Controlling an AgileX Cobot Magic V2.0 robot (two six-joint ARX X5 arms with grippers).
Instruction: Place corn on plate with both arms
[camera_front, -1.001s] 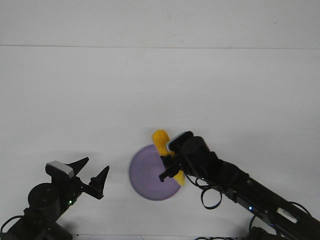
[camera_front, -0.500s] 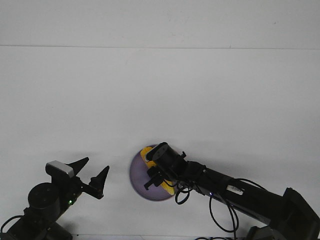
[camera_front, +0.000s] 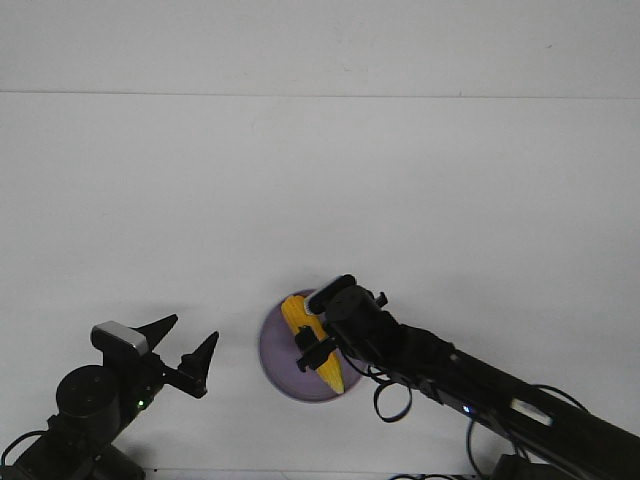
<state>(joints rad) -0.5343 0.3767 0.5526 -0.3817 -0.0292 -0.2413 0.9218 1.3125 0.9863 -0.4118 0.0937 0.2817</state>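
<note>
While corn (camera_front: 310, 342) lies on plate (camera_front: 278, 352), right hand (camera_front: 318, 350) is open above it.

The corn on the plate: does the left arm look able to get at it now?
Probably yes: bare table lies between the open left pincer and the plate, though the right pincer sits at the corn, crowding it.

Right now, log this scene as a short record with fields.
corn: yellow cob lying across the plate, pointed end toward the robot
plate: lavender, round, on the white table
right gripper: at the corn, over the plate; open
left gripper: open, empty, off to the plate's left
task status: corn appears to be on the plate
</note>
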